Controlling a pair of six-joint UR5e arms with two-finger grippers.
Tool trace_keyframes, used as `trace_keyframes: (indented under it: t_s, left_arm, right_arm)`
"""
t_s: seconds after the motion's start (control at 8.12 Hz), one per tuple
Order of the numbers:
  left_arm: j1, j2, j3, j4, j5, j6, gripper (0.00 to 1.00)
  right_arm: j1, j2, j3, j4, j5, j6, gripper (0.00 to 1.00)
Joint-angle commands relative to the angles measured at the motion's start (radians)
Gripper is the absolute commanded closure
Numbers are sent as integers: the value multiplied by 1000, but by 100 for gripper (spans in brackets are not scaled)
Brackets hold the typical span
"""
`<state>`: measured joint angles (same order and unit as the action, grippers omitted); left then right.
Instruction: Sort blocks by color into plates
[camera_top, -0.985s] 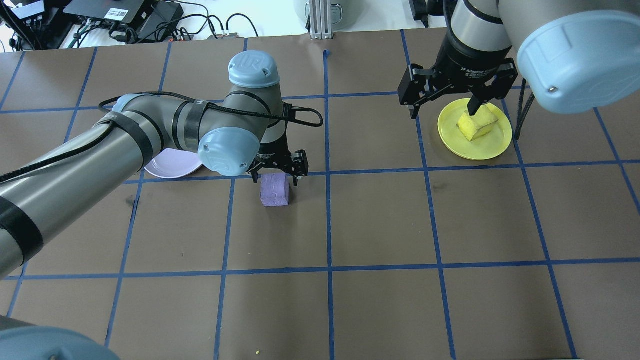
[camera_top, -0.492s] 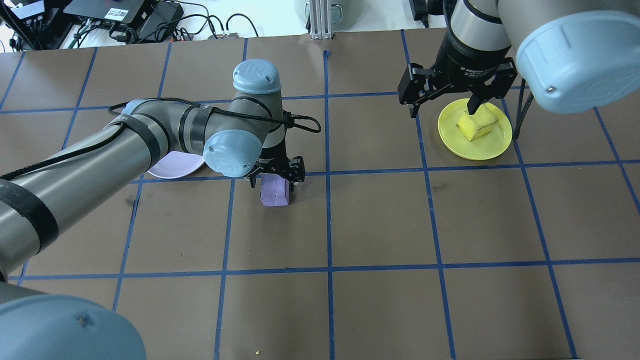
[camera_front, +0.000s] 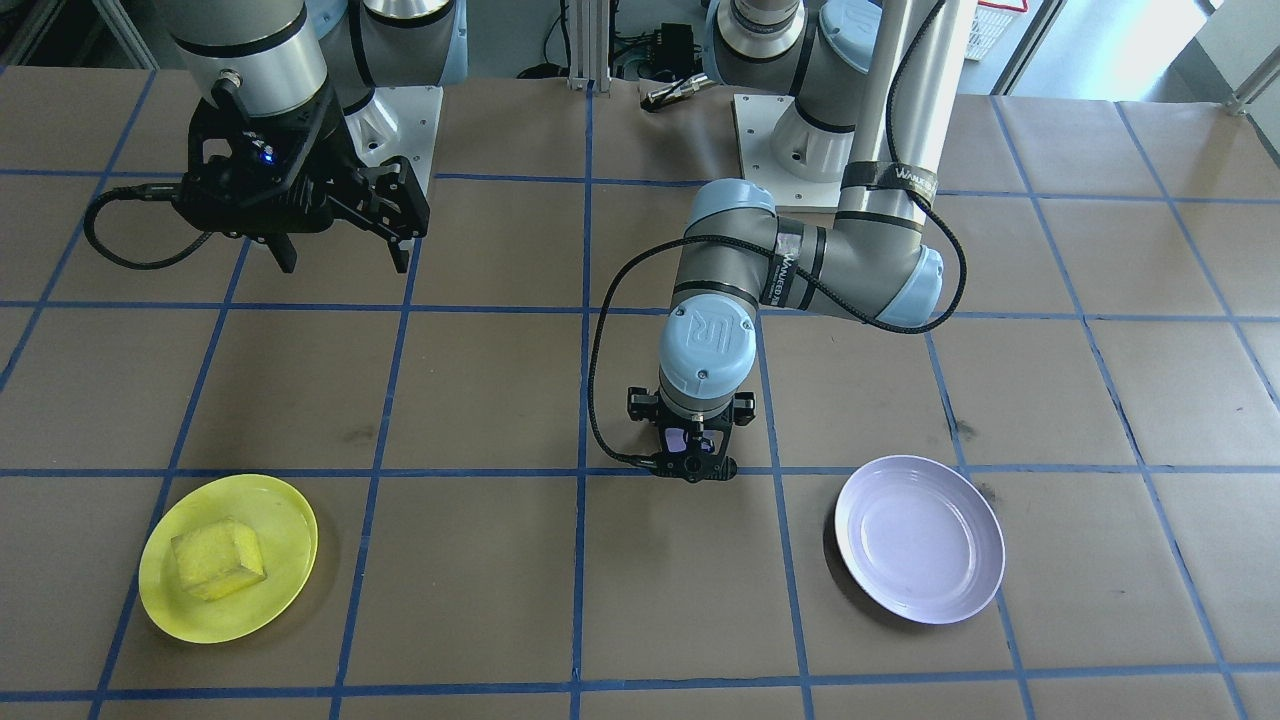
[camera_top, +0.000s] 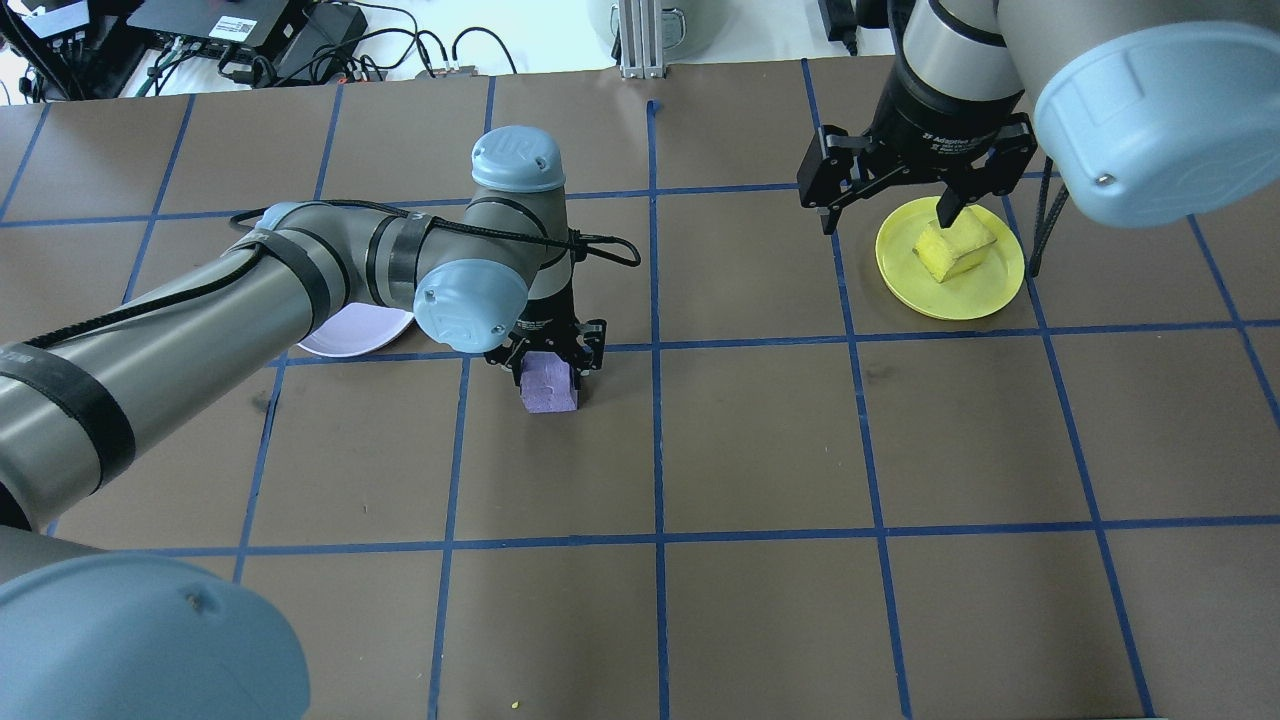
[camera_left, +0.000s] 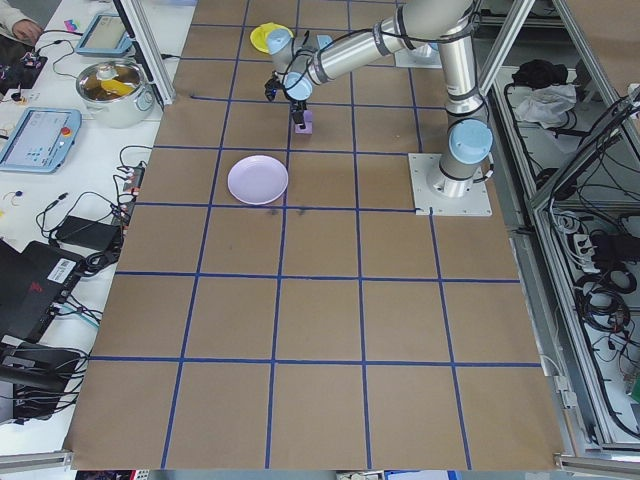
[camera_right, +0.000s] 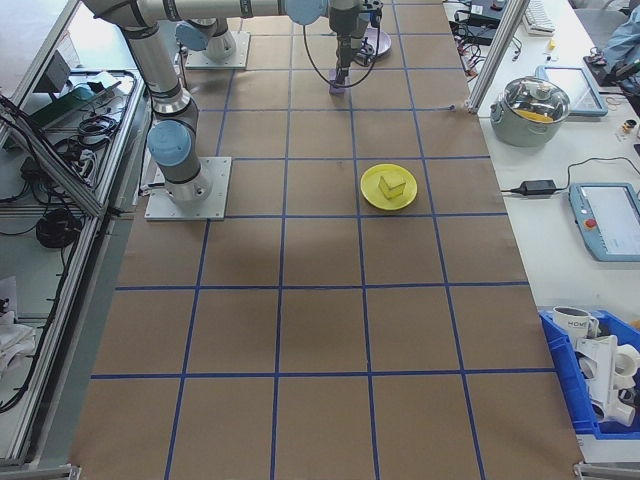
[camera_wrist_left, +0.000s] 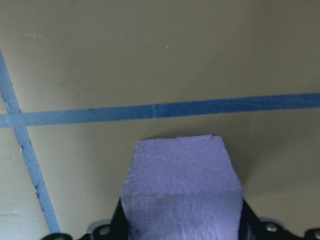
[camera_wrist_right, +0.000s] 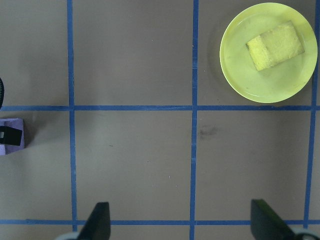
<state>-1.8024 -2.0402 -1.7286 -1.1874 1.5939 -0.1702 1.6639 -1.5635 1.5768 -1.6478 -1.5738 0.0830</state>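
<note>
The purple block (camera_top: 549, 387) stands on the table just past a blue tape line. My left gripper (camera_top: 547, 362) is down over it, shut on its sides; in the left wrist view the purple block (camera_wrist_left: 180, 185) fills the gap between the black fingers. The lavender plate (camera_front: 920, 540) lies bare a short way to that gripper's side, partly hidden under the left arm in the overhead view. The yellow block (camera_top: 955, 248) lies in the yellow plate (camera_top: 900, 265). My right gripper (camera_top: 887, 220) hangs open above the table beside that plate, holding nothing.
Blue tape lines (camera_top: 655, 440) divide the brown table into squares. Cables and electronics (camera_top: 250, 40) sit beyond the far edge. A side bench holds a pot (camera_right: 535, 105), a tablet (camera_right: 605, 215) and a blue bin (camera_right: 600, 375).
My left gripper has come down over the purple block and its fingers have drawn in against it. The right gripper stays where it was, open.
</note>
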Motion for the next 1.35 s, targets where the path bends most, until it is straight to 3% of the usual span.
trace_keyframes:
  t_s: [0.0,0.25,0.49,0.86,1.23]
  left_arm:
    - [3,52,10,-58,3,-19,100]
    - [59,167,42,-175,24,-2,100]
    - [206,218,75,-199,81,70,100]
    - [383,177,135,-118,78,247,100]
    - [431,82,136,8,74,377,100]
  right_arm:
    - [0,-1,0,2,2,1,0]
    - [0,-1,2,2,3,3,0]
    - [2,0,2,0,3,3,0]
    - [2,3,2,-1,3,3,0]
    - [4,2,2,0,3,3,0]
